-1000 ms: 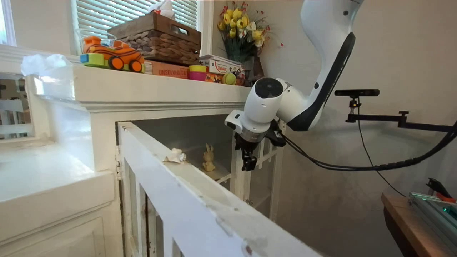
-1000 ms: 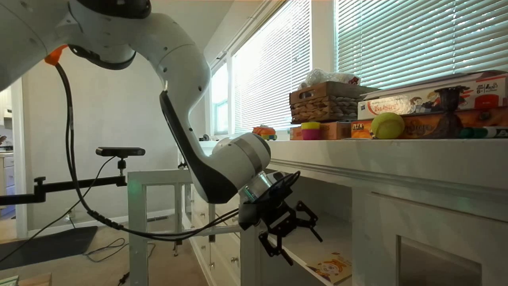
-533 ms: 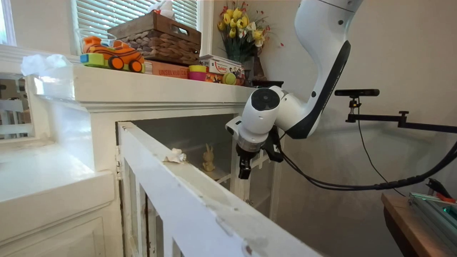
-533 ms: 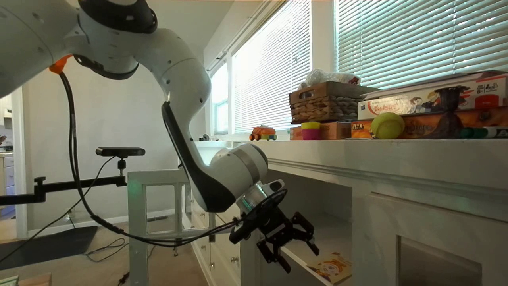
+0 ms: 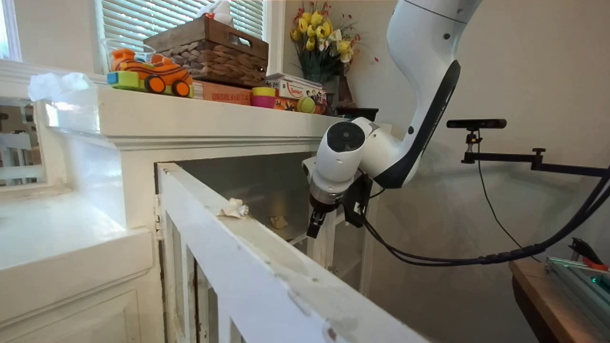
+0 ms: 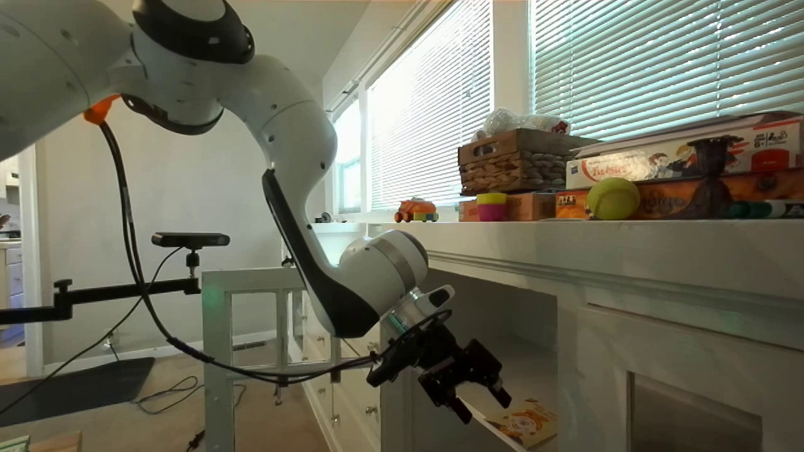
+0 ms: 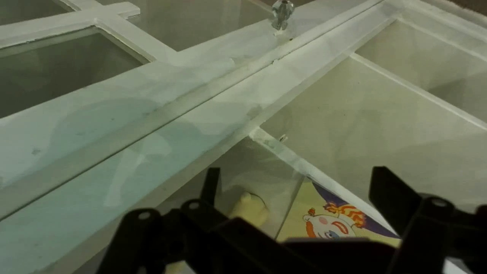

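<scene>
Blinds above the pincer, white cabinet before it; jaws wide apart. We find flowers above it in an exterior view only. Counted on the shelf beyond it: one clown-faced booklet, one pale yellow figurine. Higher: one basket, one tennis ball.

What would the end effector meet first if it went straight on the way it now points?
Probably the flat clown-face picture lying along the shelf's front edge; the end effector points down toward it in an exterior view. Depth is unclear, so the edge may come first.
</scene>
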You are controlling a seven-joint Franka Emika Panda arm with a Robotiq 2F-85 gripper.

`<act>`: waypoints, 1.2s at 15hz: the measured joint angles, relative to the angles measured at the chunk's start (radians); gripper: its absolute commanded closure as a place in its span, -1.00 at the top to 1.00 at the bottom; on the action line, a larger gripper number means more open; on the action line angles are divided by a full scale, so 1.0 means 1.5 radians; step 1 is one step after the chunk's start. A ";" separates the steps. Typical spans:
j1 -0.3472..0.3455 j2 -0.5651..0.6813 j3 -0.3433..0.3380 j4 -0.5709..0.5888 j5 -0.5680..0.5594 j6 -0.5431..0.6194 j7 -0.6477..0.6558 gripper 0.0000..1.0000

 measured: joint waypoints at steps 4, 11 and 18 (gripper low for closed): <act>-0.003 0.014 0.004 0.018 0.001 0.000 0.036 1.00; -0.006 0.017 0.006 0.020 0.000 0.000 0.042 1.00; 0.060 0.071 -0.032 0.056 -0.023 -0.076 0.254 1.00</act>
